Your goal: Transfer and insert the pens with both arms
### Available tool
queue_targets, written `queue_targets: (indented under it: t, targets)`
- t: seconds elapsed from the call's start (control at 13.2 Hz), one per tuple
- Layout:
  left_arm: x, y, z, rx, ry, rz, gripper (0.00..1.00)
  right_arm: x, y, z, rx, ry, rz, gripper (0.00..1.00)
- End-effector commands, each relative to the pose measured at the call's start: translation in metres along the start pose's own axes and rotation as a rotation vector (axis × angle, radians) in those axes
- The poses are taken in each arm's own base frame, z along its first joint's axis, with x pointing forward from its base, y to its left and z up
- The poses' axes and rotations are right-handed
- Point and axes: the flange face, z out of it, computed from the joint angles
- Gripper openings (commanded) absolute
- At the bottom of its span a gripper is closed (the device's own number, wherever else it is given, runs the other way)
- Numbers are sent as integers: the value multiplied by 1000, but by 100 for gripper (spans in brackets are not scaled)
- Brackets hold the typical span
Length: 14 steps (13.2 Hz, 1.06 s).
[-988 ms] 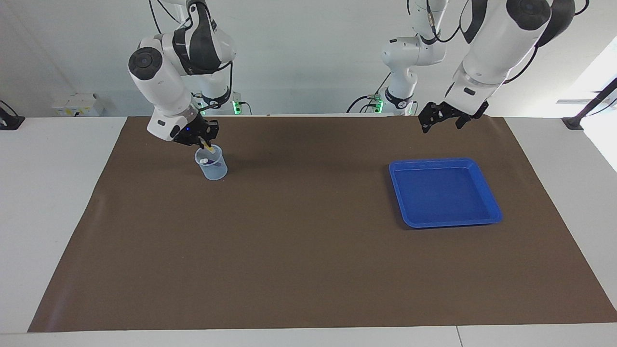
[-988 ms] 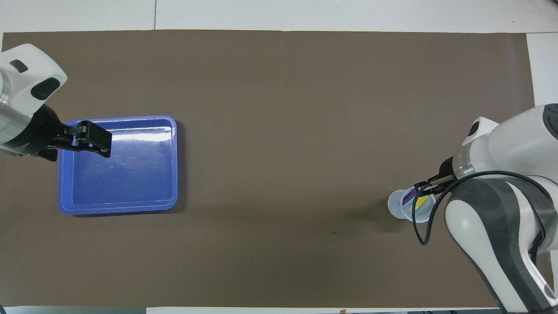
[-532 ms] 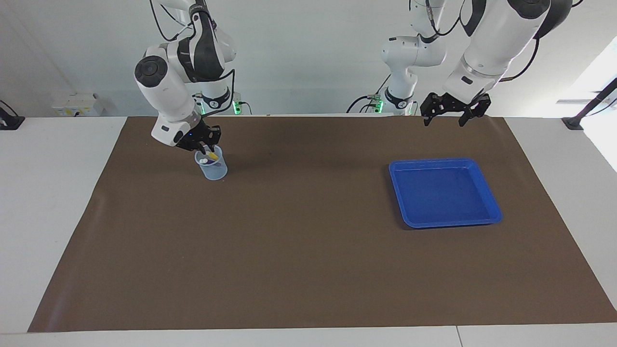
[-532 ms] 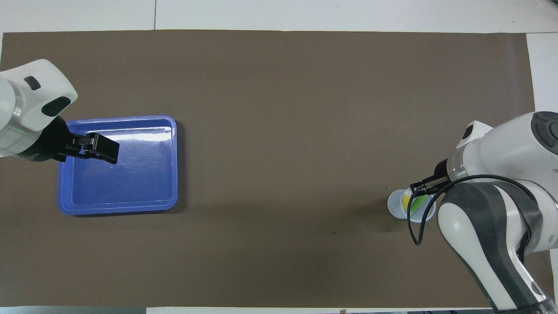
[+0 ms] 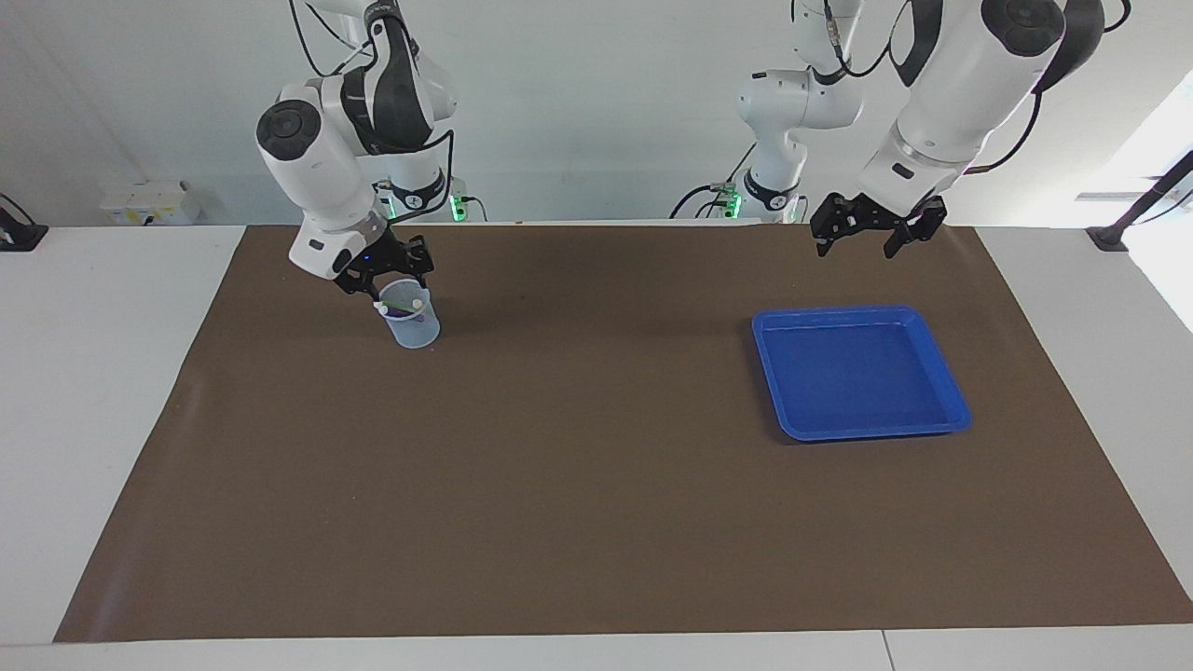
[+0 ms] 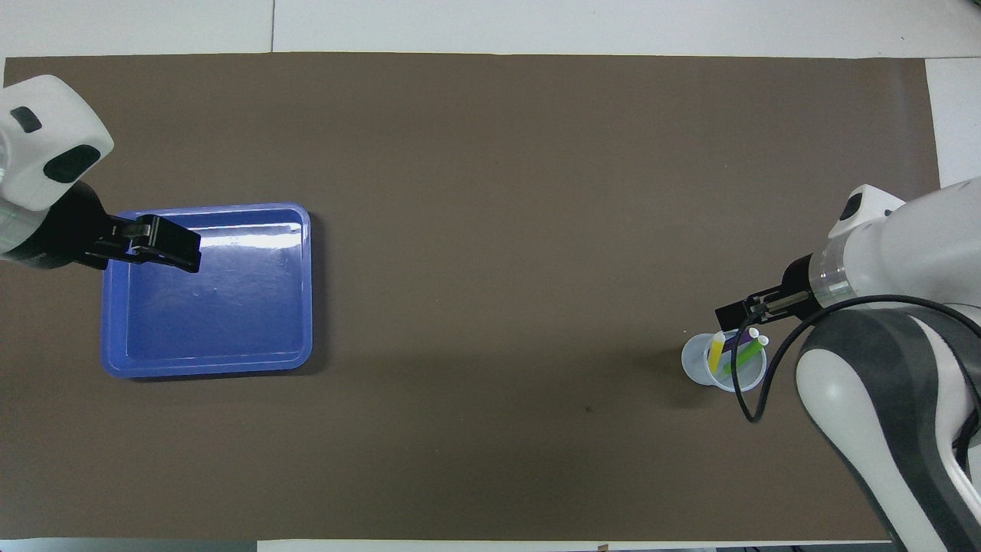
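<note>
A clear plastic cup stands on the brown mat toward the right arm's end of the table. In the overhead view the cup holds the yellow pen, the purple pen and the green pen, pale ends up. The green pen also shows in the facing view. My right gripper is open and empty just above the cup's rim; it also shows in the overhead view. My left gripper is open and empty, held in the air by the blue tray's edge.
An empty blue tray lies toward the left arm's end, also seen from overhead. The brown mat covers most of the table. Two smaller white arms with green-lit bases stand at the robots' end.
My right gripper has let the yellow pen go into the cup, opened and lifted a little. My left gripper has shifted slightly in the air.
</note>
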Motion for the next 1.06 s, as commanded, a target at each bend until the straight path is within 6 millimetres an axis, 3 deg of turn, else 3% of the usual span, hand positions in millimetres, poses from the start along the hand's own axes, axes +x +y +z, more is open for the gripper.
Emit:
queue_targets:
  t: [0.0,0.23,0.76,0.91,0.99]
  targets:
    - [-2,-6,2,-20,-13,-8,100,5,22,-45,-1,-1,30,100]
    - [-4,-6,1,-20,-18,-10,100,3,31,-96,-6,-40,48,100]
    - [-6,-15,0,-19,-22,-27,100,0,89,-101,-108,-54,178,100]
    - [-6,-14,0,-20,-23,-23,100,2,85,-136,-102,-7,180,100]
    - [-6,-14,0,-18,-22,-24,100,4,86,-142,-89,-1,185,100]
